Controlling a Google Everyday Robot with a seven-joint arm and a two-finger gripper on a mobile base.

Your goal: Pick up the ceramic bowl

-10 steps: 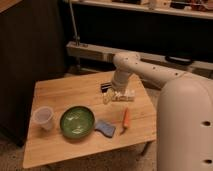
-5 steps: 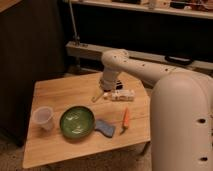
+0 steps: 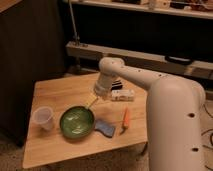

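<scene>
While keeping clear of the blue sponge (image 3: 105, 128) at 4 o'clock of the ceramic bowl (image 3: 76, 122), set on the wooden table (image 3: 60, 92) with the plastic cup (image 3: 43, 118) at its 9 o'clock, lower the gripper (image 3: 94, 102), poised at the 1 o'clock rim, squarely astride that rim; gripper aperture and rim contact indiscernible.

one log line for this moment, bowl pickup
stage: pre-grasp | pincer: at ceramic bowl rim, contact unclear | bowl: on table, not lifted | beside bowl: plastic cup, blue sponge
</scene>
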